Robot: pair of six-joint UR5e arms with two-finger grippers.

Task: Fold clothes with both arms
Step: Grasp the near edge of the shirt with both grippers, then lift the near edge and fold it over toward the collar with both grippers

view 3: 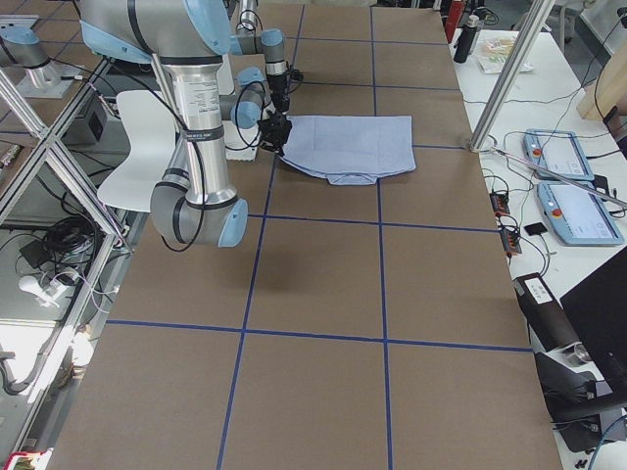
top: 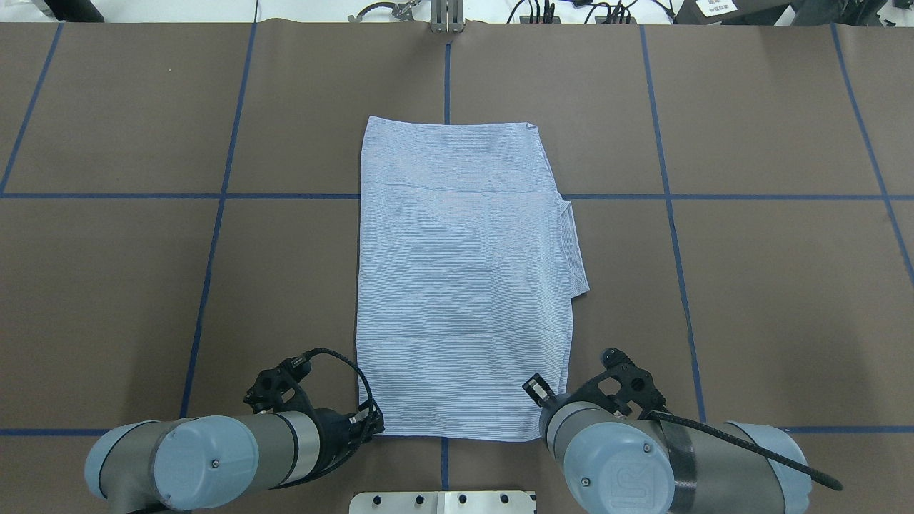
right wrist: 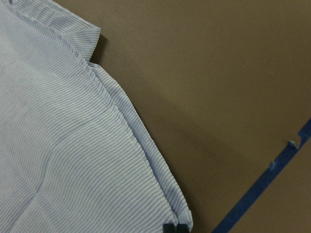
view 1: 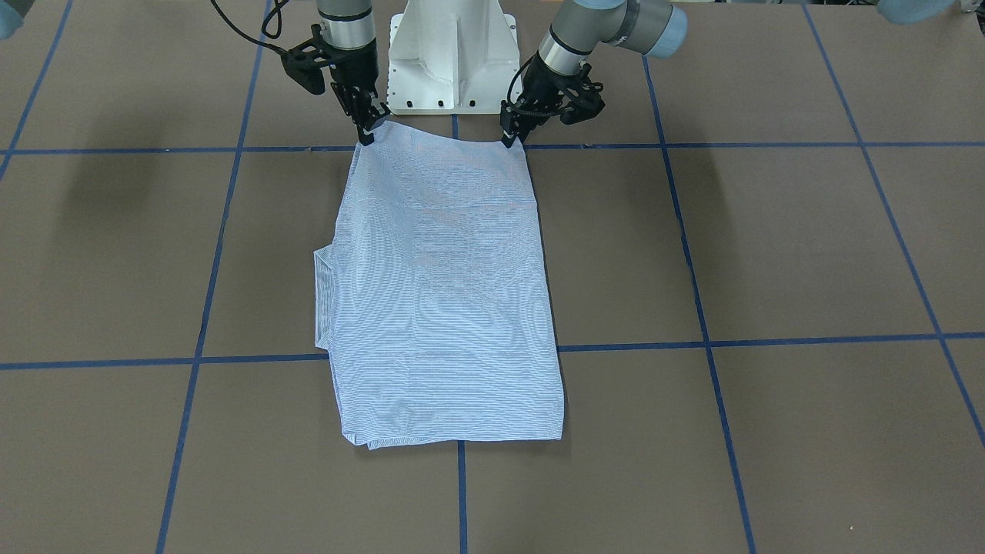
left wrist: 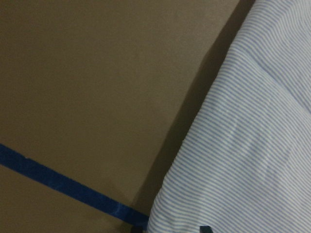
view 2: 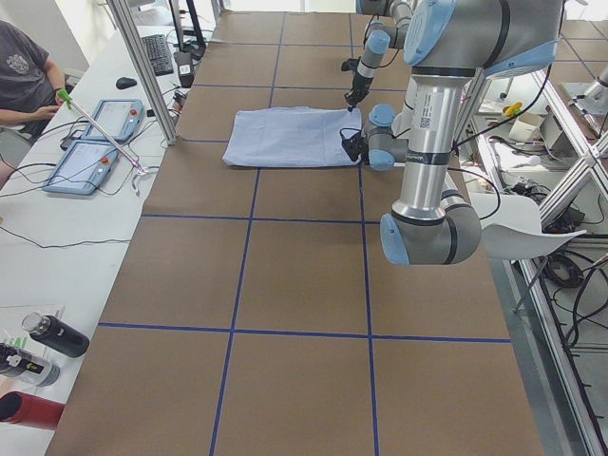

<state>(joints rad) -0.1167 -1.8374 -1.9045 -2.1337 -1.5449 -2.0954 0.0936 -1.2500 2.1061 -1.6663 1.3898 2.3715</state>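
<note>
- The shirt is lying as a long folded rectangle in the middle of the table, with a small flap poking out on its right side.
- The left gripper is still closing on one near corner and the right gripper is pinching the other, fingers pressed together on the cloth.
- Once both have hold, they should be rising level and travelling together toward the far hem, holding the edge taut so the fold is landing square.
</note>
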